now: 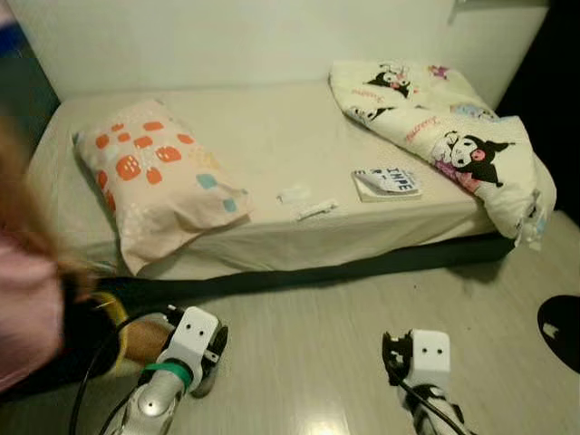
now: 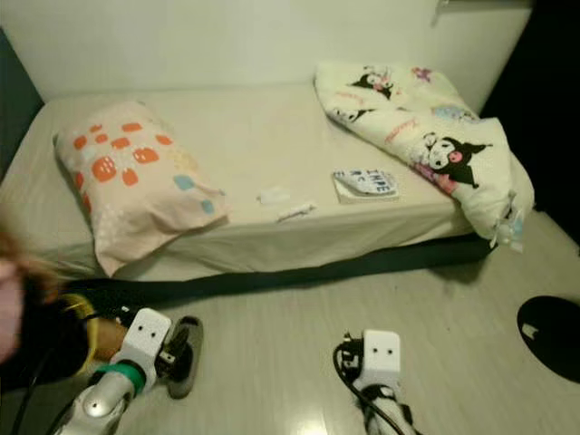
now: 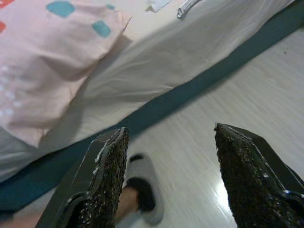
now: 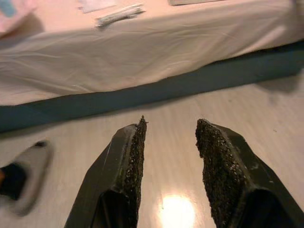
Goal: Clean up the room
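While both hang above the floor (image 4: 266,123), left tool (image 3: 168,137) and right tool (image 4: 170,128) gape empty.

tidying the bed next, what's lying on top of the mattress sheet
On the sheet: a spotted pillow overhanging the front edge, a cartoon-print quilt bunched at the far end, a small booklet, and two small white scraps. Anything beneath the pillow or quilt is covered.
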{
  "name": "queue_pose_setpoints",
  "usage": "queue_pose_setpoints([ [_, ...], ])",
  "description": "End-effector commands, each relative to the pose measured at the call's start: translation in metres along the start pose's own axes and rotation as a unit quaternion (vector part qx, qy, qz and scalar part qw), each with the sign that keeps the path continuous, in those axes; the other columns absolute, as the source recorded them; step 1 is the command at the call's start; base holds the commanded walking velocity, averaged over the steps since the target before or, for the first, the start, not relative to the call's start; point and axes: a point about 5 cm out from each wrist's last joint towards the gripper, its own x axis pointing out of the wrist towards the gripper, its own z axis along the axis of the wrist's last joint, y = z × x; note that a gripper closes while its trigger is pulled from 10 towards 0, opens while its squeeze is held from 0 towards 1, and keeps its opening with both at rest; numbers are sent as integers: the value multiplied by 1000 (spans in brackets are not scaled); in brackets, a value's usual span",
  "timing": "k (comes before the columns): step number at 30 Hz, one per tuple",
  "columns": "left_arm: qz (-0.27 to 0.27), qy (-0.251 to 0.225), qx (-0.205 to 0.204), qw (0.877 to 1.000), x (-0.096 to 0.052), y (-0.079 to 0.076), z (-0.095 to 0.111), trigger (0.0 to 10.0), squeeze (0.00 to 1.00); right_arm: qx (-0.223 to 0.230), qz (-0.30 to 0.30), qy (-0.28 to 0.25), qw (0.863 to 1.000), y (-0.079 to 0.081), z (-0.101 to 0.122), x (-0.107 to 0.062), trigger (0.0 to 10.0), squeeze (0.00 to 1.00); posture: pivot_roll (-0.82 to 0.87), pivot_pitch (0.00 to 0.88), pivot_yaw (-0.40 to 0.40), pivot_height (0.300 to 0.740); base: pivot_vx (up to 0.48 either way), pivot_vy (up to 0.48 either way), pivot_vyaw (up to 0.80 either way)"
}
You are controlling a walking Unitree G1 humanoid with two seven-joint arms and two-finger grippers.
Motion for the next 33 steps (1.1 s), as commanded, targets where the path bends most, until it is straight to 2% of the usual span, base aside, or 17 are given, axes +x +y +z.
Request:
queue_pose_setpoints([
  [1, 4, -2, 2, 1000, -2, 0, 0, 10000, 0, 5, 1, 2, 1000, 0, -2, -2, 10000, 0, -41, 25, 59, 740, 0, 0, 0],
  [5, 24, -12, -22, 999, 1, 5, 10, 10000, 0, 5, 18, -23, 1000, 8, 9, 0, 10000, 0, -40, 25, 59, 740, 0, 0, 0],
  [7, 42, -39, -31, 998, 4, 11, 23, 10000, 0, 13, 35, -57, 998, 19, 22, 3, 10000, 0, -38, 25, 59, 740, 0, 0, 0],
  [8, 42, -39, -31, 998, 4, 11, 23, 10000, 0, 13, 35, -57, 998, 19, 22, 3, 10000, 0, -38, 25, 59, 740, 0, 0, 0],
  [12, 64, -80, -28, 994, 6, 17, 38, 10000, 0, 62, 61, -112, 990, 35, 45, 7, 10000, 0, -31, 25, 59, 740, 0, 0, 0],
  [17, 68, -85, -25, 994, 7, 17, 39, 10000, 0, 55, 59, -111, 991, 34, 46, 10, 10000, 0, -25, 26, 57, 740, 0, 0, 173],
  [18, 69, -89, -23, 993, 7, 17, 40, 10000, 0, 37, 48, -106, 993, 32, 44, 12, 10000, 0, -25, 26, 57, 740, 0, 0, 800],
  [21, 73, -92, -21, 993, 8, 17, 41, 10000, 0, 48, 38, -108, 992, 29, 46, 13, 10000, 0, -25, 26, 57, 740, 431, 0, 800],
  [25, 84, -93, -17, 992, 10, 20, 44, 10000, 0, 86, 25, -115, 989, 27, 51, 15, 10000, 0, -20, 26, 55, 740, 469, 0, 0],
  [33, 80, -94, -10, 992, 11, 20, 44, 10000, 0, 92, 29, -117, 988, 28, 51, 15, 10000, 0, -22, 22, 59, 740, 469, 0, 0],
])
